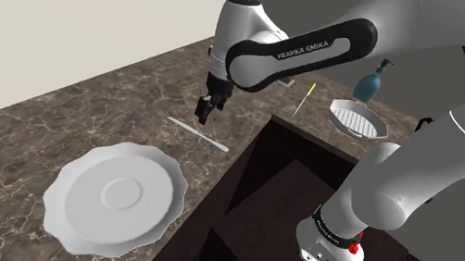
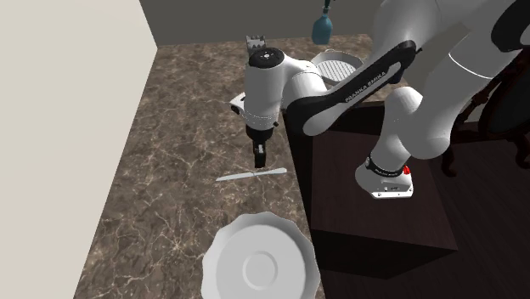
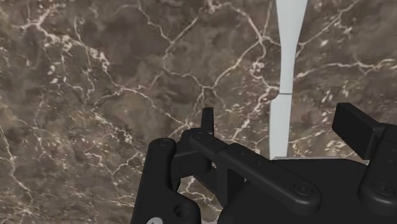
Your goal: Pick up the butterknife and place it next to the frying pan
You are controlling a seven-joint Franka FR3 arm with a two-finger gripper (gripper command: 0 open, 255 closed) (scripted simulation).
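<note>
One butterknife (image 1: 198, 130), one plate (image 1: 115, 197), one pan (image 1: 358, 120)

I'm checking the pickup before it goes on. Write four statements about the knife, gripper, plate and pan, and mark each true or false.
1. The butterknife lies flat on the marble counter. True.
2. The gripper is shut on the butterknife. False: its fingers stand apart over the knife, which is not clasped.
3. The butterknife rests on the plate. False: it lies on bare counter, apart from the plate.
4. A blue bottle stands close to the frying pan. True.
</note>
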